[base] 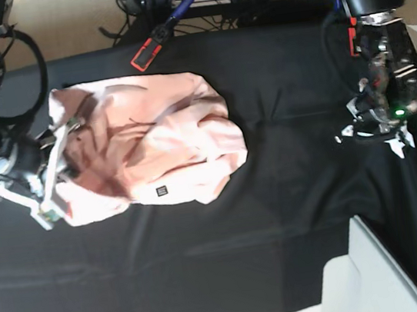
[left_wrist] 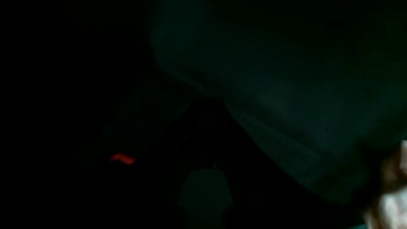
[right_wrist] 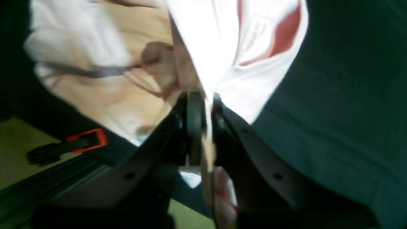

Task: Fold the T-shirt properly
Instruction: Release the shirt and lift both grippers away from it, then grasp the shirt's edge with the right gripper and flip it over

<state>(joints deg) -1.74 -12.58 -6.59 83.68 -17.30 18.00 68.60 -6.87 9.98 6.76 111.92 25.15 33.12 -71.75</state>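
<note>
Right claw [right_wrist: 205, 105] clamped on crumpled T-shirt [base: 161, 151]; left claw [base: 378, 120] apparently closed, empty, well apart on black cloth [base: 279, 216]

Right tool [right_wrist: 205, 127] raised at the T-shirt's [base: 153, 152] sleeve-side edge, jaws pinched tight on a pale fold of it; left tool [base: 379, 128] shut, holding nothing, arm bent down well apart from the T-shirt.

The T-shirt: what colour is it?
Pale pink T-shirt; the base view shows it best.
</note>
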